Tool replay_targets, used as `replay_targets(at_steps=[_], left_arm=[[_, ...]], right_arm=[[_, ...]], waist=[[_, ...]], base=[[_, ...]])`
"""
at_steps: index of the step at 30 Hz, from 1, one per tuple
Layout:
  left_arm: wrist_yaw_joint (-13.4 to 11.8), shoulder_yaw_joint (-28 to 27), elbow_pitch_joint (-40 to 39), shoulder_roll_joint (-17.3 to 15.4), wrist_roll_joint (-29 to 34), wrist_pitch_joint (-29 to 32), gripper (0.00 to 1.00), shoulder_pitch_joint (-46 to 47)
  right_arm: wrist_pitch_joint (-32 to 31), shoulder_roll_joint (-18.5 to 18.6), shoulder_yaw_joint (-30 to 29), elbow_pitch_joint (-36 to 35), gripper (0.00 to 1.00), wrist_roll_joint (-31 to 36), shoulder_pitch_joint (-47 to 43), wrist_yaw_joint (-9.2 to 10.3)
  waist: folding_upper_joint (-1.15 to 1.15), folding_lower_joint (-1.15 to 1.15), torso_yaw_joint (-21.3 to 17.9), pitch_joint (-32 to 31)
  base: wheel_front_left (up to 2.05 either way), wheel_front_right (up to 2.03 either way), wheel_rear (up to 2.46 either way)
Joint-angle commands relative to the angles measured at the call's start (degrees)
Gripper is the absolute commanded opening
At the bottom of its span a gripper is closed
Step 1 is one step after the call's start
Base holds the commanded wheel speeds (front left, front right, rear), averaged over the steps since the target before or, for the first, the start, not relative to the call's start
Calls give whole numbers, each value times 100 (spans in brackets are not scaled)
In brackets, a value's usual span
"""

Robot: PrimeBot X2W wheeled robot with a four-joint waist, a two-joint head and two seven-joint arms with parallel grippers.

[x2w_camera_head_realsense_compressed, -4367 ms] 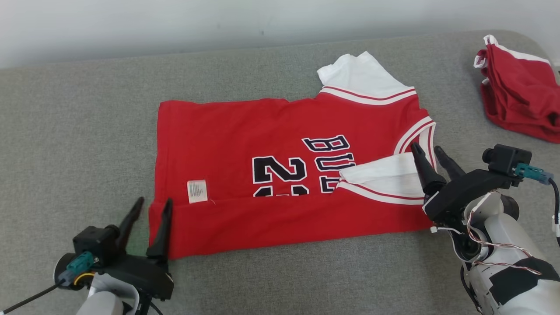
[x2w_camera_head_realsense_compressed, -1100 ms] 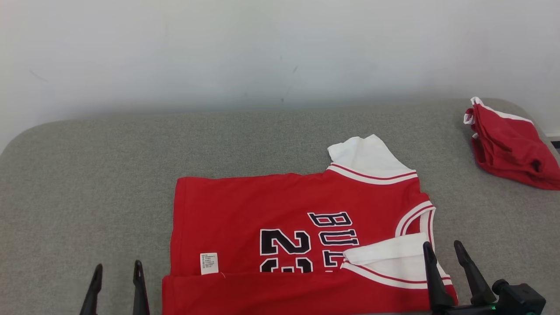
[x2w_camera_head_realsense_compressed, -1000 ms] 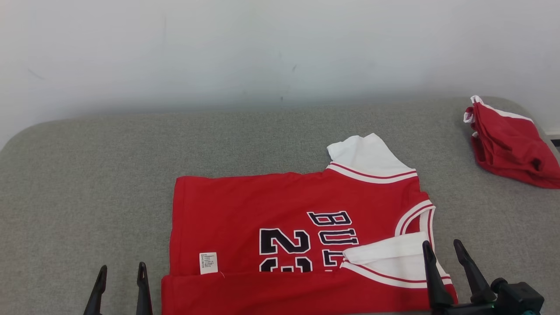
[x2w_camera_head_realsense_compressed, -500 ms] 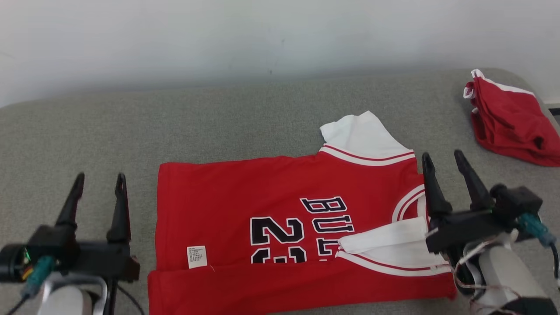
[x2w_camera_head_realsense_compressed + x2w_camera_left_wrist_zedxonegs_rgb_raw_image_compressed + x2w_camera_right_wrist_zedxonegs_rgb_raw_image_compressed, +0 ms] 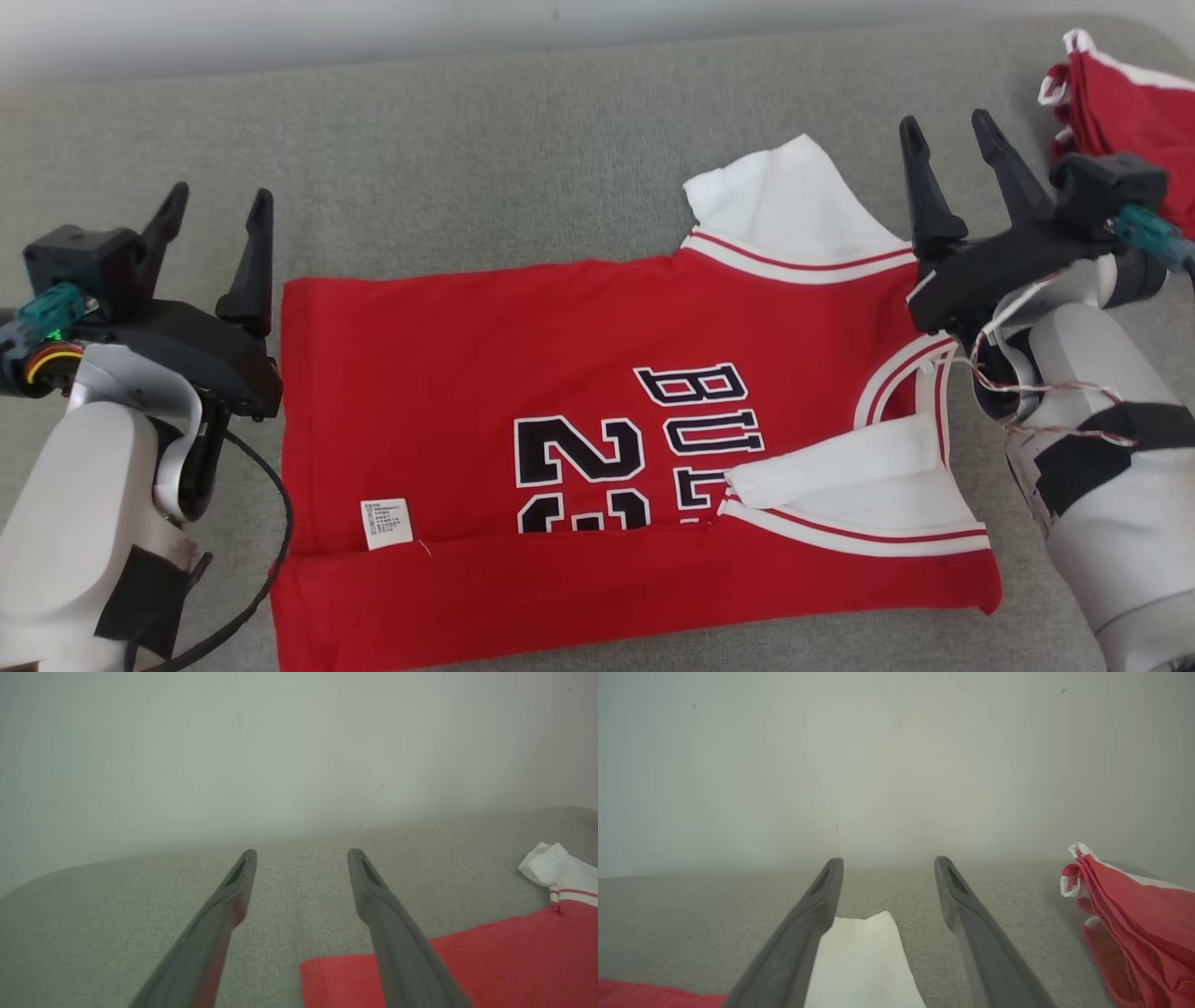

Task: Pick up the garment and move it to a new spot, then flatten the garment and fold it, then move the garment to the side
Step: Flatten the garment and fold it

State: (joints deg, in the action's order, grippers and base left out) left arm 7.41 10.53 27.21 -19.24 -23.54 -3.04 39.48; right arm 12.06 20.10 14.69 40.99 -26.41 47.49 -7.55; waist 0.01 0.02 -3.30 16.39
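Nearest you, the garment [image 5: 579, 373], a red jersey, lies flat on the grey table [image 5: 513, 140]. The near strip [image 5: 607, 588] of the jersey is already folded up over its front. A white label [image 5: 386, 523] sits at that fold, and the jersey's near white sleeve [image 5: 840, 476] is tucked inward across the lettering.

Further back, your left hand [image 5: 219, 194] hangs just off the jersey's far hem corner, fingers spread and empty. Your right hand [image 5: 944, 121] hangs above the jersey's far shoulder, also spread and holding nothing. In the right wrist view, the jersey's far white sleeve [image 5: 864, 956] lies below and between its fingers.

The far half looks like the next part to fold, and several things could go wrong:
- If the right hand closes on the far sleeve alone, the sleeve will likely lift and the shoulder stay down, skewing the fold.
- If the left hand comes down beside the corner instead of on it, it will likely pinch only the table's cover.
- Uneven pulling could drag the jersey and open the near fold.

Beyond the jersey's shoulder end lies a second red garment [image 5: 1120, 103]. A wide swing of the right arm could snag it.
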Motion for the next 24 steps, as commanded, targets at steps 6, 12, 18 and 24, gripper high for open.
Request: replay_targets(at_steps=[6,12,18,24], left_arm=[[2,450,568,-113,-430,435,100,319],[1,746,882,-222,-846,903,100,484],[1,988,1042,-268,-1166,1300,100,678],[1,1138,1218,-278,-1366,1616,100,837]], right_arm=[[-60,-6,535,859,100,-216,646,17],[-61,-76,926,1417,100,-380,1137,17],[-50,-82,1252,1832,100,-474,1506,17],[-126,-118,1558,2144,100,-609,1771,17]], waist=[[-1,-2,-53,423],[-1,-2,-48,560],[-1,-2,-14,669],[-1,-2,-22,726]], base=[[0,0,0],[0,0,0],[0,0,0],[0,0,0]])
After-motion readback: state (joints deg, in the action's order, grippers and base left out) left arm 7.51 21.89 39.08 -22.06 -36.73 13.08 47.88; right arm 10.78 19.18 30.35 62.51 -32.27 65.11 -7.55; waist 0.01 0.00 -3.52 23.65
